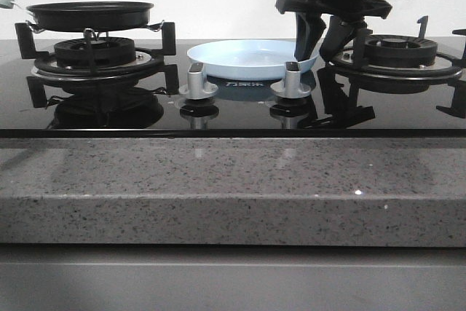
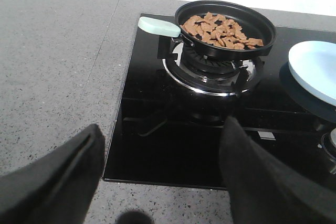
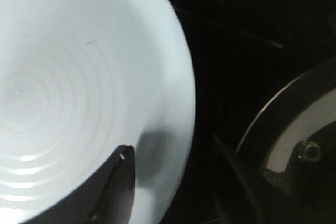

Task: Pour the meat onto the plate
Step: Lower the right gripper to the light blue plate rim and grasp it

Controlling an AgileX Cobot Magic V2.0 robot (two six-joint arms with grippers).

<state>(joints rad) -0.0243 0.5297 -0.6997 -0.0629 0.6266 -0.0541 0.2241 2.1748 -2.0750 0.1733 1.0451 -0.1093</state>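
Grey speckled desk [image 1: 218, 187] carries a black glass hob [image 1: 240, 111] against a white wall. Black frying pan [image 2: 226, 27] with a pale handle sits on the left burner, meat [image 2: 220, 31] heaped inside it. Plate [image 1: 251, 58] lies mid-hob behind the two knobs, bare. Right claw [image 1: 329, 34] hangs open at the plate's right rim, one finger [image 3: 113, 192] over the rim. Left claw [image 2: 163, 182] is spread wide, well apart from the pan and meat.
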